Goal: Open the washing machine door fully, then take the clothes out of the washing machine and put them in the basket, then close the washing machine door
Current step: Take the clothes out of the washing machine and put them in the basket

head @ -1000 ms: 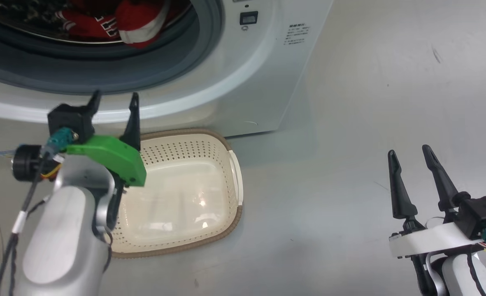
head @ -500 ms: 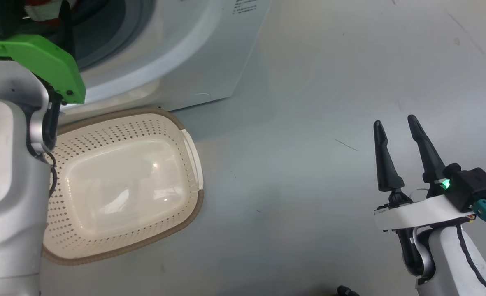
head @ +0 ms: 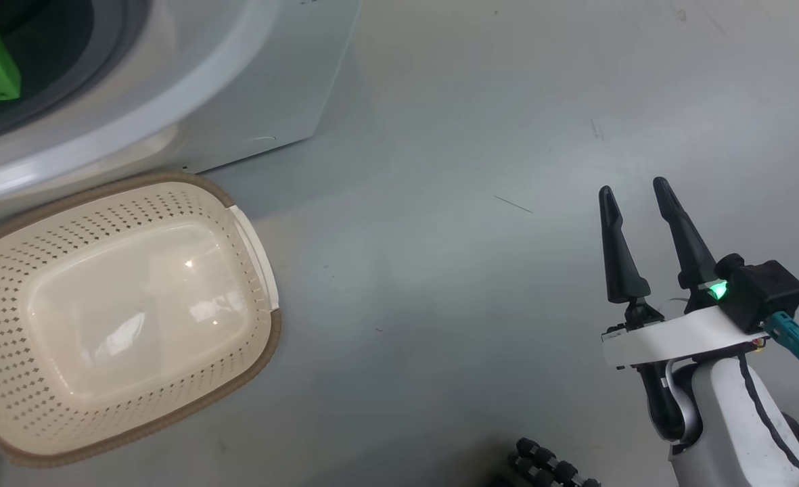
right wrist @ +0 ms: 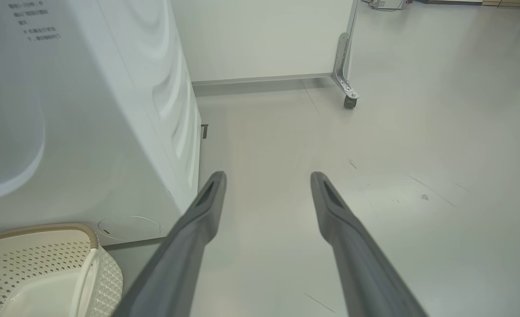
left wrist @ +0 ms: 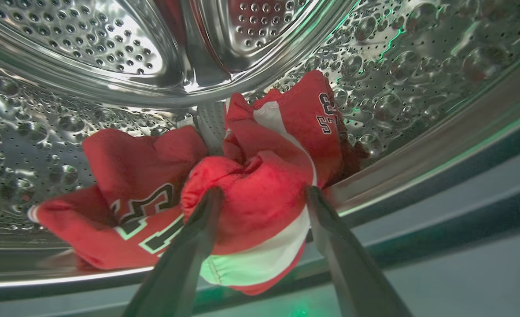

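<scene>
Left claw (left wrist: pixel 262 191): wide open, gripping nothing, inside washing machine (left wrist: pixel 110 48) drum. Clothes (left wrist: pixel 154 176): nearest red bundle dead ahead, btwn the fingers (left wrist: pixel 189 251) at frame centre; rest trailing w/ long axis toward lower left. Left arm nearer by far. Right claw (head: pixel 632 186): open, empty, lower right, well apart. Basket (head: pixel 267 345) lower left, empty.

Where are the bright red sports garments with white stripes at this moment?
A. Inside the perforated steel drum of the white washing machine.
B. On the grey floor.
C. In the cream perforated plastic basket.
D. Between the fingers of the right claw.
A: the left wrist view shows the bright red sports garments lying in the perforated steel drum, the open left claw straddling one fold.
</scene>
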